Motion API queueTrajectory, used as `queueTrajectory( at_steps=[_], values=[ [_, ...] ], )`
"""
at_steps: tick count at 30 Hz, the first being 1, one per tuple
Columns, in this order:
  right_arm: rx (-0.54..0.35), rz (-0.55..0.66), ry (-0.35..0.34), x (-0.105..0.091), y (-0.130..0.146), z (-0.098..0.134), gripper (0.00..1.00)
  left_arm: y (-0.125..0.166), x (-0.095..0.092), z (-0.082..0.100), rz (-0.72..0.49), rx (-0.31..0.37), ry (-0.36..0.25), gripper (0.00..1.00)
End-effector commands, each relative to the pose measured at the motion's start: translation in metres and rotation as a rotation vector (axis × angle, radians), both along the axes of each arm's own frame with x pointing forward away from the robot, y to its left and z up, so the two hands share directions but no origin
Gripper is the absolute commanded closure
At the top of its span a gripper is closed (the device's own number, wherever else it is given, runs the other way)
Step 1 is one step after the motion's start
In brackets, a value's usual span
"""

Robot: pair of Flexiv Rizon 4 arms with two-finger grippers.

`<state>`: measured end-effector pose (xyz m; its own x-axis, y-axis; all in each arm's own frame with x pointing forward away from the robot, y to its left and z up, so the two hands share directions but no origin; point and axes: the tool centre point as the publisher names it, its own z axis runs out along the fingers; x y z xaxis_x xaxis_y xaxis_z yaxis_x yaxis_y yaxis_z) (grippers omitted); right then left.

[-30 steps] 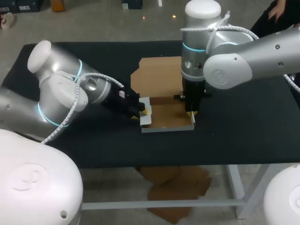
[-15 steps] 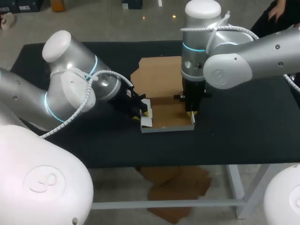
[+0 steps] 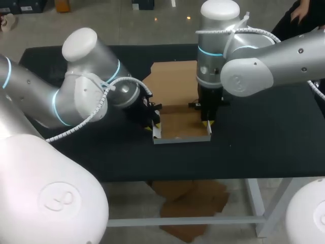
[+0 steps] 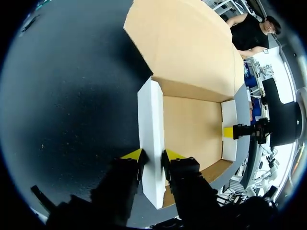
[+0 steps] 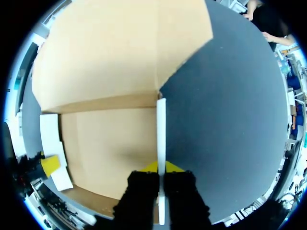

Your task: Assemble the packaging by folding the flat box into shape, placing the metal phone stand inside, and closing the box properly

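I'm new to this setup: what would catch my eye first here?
A half-folded cardboard box sits on the black table, its brown lid flap lying open behind it. The left gripper is closing around its left wall, the right gripper pinches its right wall.

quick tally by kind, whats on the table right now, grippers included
box: 1
grippers: 2, left gripper still closing around a side wall of the box, right gripper shut on the other
phone stand: 0 in view
total: 3

Black table [image 3: 264,137] w/ half-folded cardboard box [image 3: 180,124] lying on it.
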<state>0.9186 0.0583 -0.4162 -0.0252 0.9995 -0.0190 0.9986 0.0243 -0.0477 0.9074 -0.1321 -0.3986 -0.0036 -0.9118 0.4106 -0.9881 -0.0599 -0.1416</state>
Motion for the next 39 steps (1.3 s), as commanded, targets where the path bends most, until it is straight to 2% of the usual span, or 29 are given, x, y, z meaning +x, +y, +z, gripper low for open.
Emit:
queueTrajectory(
  at_steps=[1, 6, 18, 26, 29, 39],
  values=[
    [-0.001, 0.001, 0.004, 0.0, 0.002, 0.0, 1.0, -0.007, 0.002, -0.003, 0.05, 0.348, 0.022, 0.75],
    [-0.001, 0.001, 0.004, 0.0, 0.002, 0.0, 1.0, -0.008, 0.003, -0.006, 0.055, 0.427, 0.031, 0.8],
    [-0.001, 0.001, 0.004, 0.0, 0.002, 0.0, 1.0, -0.007, 0.01, -0.013, 0.072, 0.548, 0.06, 0.81],
    [-0.001, 0.001, 0.004, 0.0, 0.002, 0.0, 1.0, -0.006, 0.012, -0.017, 0.082, 0.583, 0.064, 0.86],
    [-0.001, 0.001, 0.004, 0.0, 0.002, 0.0, 1.0, -0.006, 0.013, -0.018, 0.089, 0.595, 0.062, 0.99],
    [-0.001, 0.001, 0.004, 0.0, 0.002, 0.0, 1.0, -0.006, 0.013, -0.022, 0.095, 0.634, 0.05, 1.0]
  ],
)
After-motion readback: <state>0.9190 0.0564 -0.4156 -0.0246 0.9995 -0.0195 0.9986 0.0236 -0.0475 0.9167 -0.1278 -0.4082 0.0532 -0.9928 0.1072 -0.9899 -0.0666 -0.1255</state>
